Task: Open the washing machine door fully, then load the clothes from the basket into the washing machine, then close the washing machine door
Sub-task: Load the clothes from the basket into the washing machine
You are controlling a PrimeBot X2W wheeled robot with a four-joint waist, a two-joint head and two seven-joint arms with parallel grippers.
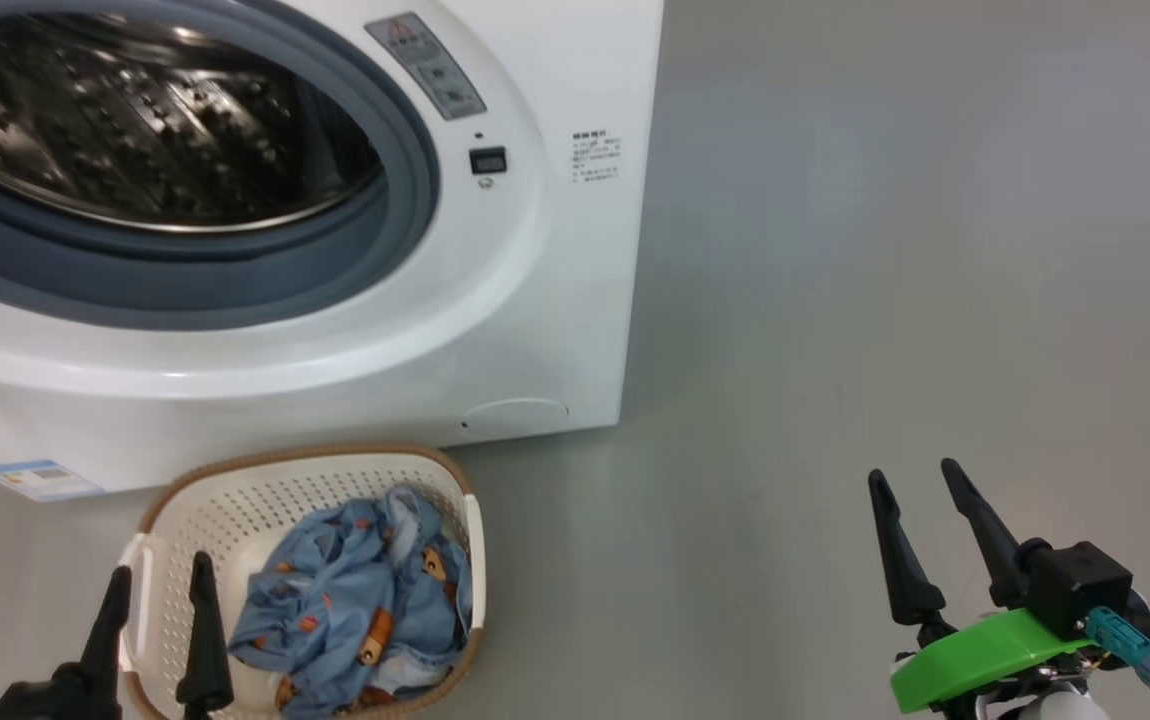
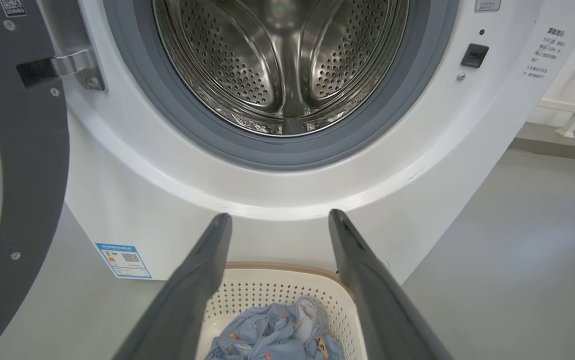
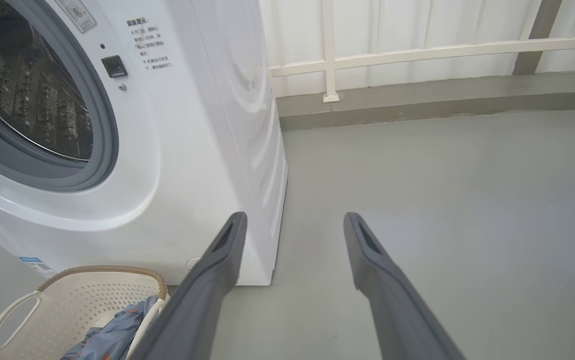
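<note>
Black-grey door (image 2: 32, 175): the washing machine door, swung wide at far left, steel hinge (image 2: 62, 67) on the white front
Blue sticker (image 2: 123, 260): low left on the washing machine (image 1: 535, 300), QR code, print too small to read
Left gripper (image 1: 160, 565): fingers apart, gripping nothing, above the basket
Basket (image 1: 305, 455): cream perforated plastic, brown woven-look rim, on the floor just before the machine
Clothes (image 1: 355, 600): crumpled light blue fabric, orange-brown figures, inside the basket
Drum (image 2: 282, 55): perforated steel, ringed by a grey rubber gasket (image 2: 277, 155)
Printed label (image 1: 595, 157): right of the opening, unreadable
Right gripper (image 1: 913, 470): fingers apart, gripping nothing, over grey floor (image 1: 885, 250), well right of the machine
Railing (image 3: 417, 52): white, behind
</note>
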